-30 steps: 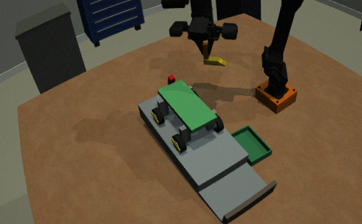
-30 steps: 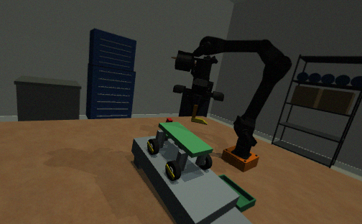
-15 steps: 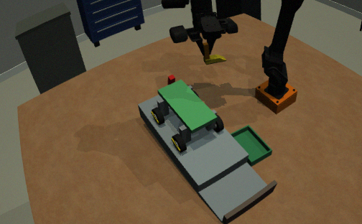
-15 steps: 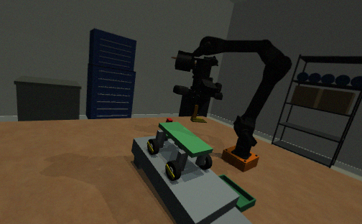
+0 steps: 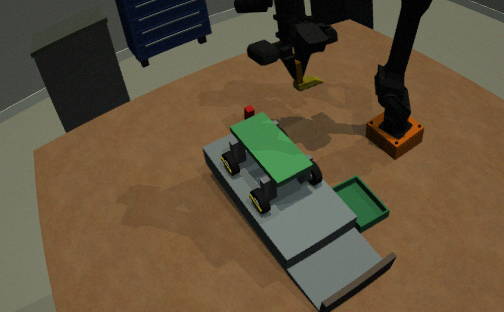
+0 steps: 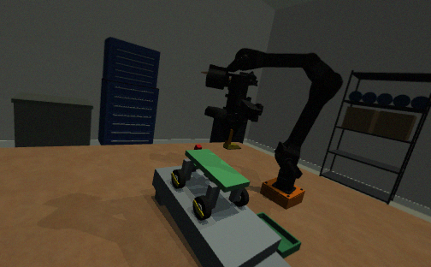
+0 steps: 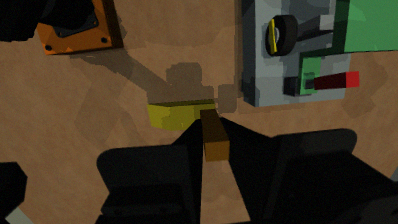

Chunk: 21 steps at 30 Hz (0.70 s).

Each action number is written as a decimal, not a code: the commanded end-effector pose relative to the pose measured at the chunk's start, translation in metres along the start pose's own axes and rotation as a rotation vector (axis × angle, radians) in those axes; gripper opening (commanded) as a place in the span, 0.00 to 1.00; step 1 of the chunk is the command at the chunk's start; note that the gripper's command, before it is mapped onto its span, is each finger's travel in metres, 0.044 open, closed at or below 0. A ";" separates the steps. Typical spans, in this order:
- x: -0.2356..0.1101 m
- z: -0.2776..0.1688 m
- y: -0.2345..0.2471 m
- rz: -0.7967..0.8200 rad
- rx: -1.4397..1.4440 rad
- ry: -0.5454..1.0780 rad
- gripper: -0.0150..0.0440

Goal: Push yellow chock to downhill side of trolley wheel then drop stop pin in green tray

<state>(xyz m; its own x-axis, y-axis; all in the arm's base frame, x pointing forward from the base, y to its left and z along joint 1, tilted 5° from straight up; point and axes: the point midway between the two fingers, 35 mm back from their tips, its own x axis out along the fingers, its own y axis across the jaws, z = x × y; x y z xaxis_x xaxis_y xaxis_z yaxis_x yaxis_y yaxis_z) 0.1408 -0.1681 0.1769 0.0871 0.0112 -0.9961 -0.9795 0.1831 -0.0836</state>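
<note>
Fingers [image 5: 299, 70] clamp chock [image 5: 309, 82] handle beyond ramp [image 5: 295, 220]; trolley [image 5: 271, 146] on ramp, pin [image 5: 249, 111] in.

A matte black robot arm [image 6: 316, 86] with rounded, tube-like links rises from a square orange base plate [image 5: 395, 135] marked by dark corner screws. Its pincer [image 7: 212, 145] has two broad black fingers.
</note>
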 end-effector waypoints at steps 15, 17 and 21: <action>0.004 0.053 -0.013 -0.003 -0.021 -0.001 0.25; 0.005 0.060 -0.015 -0.003 -0.021 -0.002 0.25; 0.006 0.073 -0.018 -0.004 -0.021 -0.003 0.25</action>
<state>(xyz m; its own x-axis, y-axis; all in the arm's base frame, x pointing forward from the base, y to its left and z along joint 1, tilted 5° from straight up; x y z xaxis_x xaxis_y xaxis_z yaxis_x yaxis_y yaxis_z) 0.1693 -0.1059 0.1748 0.0887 0.0176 -0.9959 -0.9835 0.1601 -0.0847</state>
